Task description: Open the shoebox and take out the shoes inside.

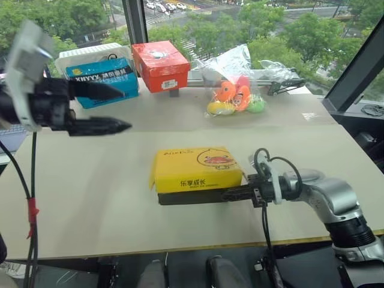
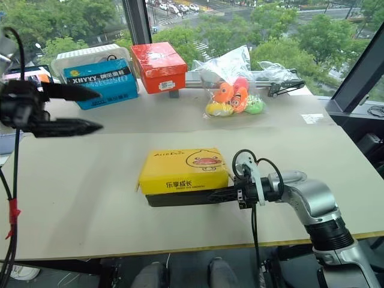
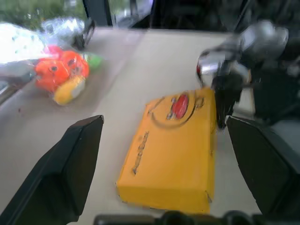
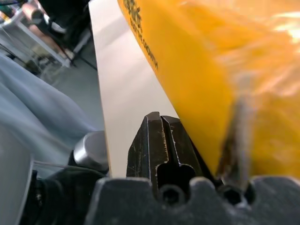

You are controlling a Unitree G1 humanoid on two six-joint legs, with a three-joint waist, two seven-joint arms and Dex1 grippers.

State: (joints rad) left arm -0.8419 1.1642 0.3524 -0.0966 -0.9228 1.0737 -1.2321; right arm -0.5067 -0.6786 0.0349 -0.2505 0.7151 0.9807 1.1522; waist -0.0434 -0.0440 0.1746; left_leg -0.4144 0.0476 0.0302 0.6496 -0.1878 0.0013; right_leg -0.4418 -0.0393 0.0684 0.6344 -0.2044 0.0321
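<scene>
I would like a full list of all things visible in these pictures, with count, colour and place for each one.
shoebox: one, yellow lid, black sides, closed, middle of table.
blue box: one, far left.
white bin: one, behind the blue box.
red-orange box: one, far side, right of the blue box.
bagged toys: one clear bag, orange, yellow, green toys, far right.
table: one, beige.
left gripper: black, open, raised at left.
right gripper: black, shut, at the shoebox's right end.
</scene>
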